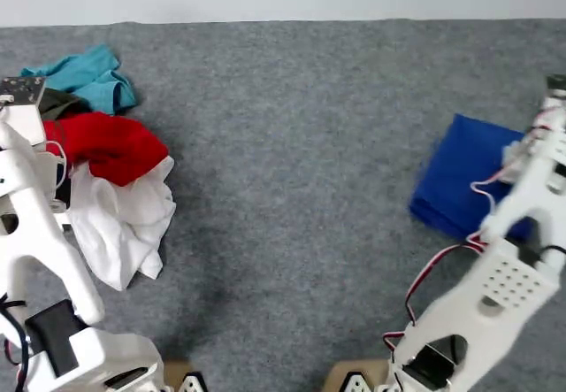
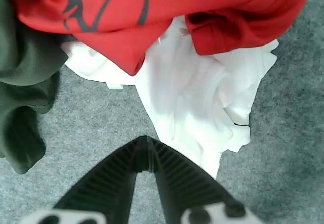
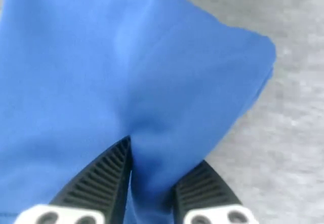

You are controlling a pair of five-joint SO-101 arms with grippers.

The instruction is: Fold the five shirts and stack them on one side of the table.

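High view, pile: crumpled white cotton shirt (image 1: 119,219), crumpled red cotton shirt (image 1: 110,147), dark olive cloth shirt (image 1: 62,104) and teal cotton shirt (image 1: 88,78) are heaped at the left edge of the frame on the grey felt table (image 1: 292,144).
High view, stack side: folded blue cotton shirt (image 1: 455,175) lies flat at the right of the frame, well apart from the pile, with the right arm overlapping its right side.
Left wrist view, fingers: left gripper (image 2: 148,144) is clenched on nothing, tips over bare felt just beside the white shirt's edge.
Left wrist view, pile: white shirt (image 2: 202,97) is straight ahead of the tips. The red one (image 2: 167,11) laps over it and the olive one (image 2: 25,82) sits off to one side.
Right wrist view, fingers: right gripper (image 3: 162,155) looks to be grasping a fold of the blue shirt, cloth filling the gap.
Next move, judged: the left arm is nearer the pile, so the white shirt is likely next. No clear long axis while it is crumpled.
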